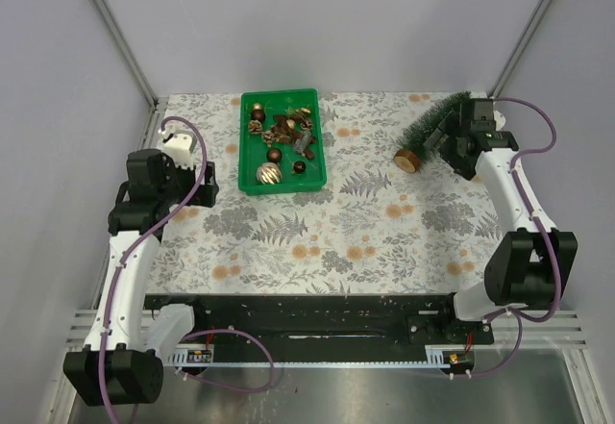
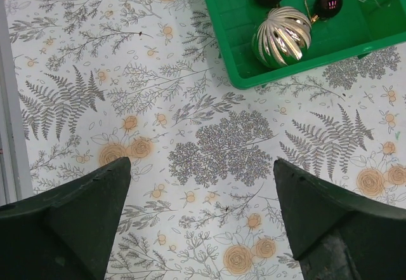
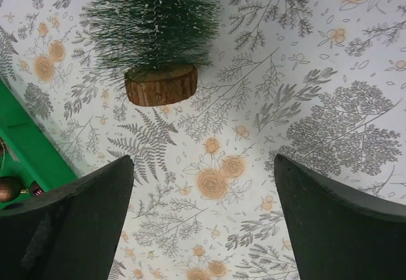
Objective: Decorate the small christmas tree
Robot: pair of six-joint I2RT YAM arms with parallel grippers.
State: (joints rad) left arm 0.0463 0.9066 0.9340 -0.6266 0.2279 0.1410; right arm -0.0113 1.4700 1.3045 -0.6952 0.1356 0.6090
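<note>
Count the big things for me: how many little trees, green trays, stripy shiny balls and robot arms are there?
Little trees: 1
Green trays: 1
Stripy shiny balls: 1
Robot arms: 2 (left, right)
Total: 5
The small decorations in the tray are too jumbled to count.

No text, number or brand can be read in any view. The tablecloth (image 2: 216,153) on the worktop shows only printed ferns and flowers, no letters. Two small coloured patches (image 1: 199,355) on the black rail (image 1: 317,326) at the near edge are too small to make out.
</note>
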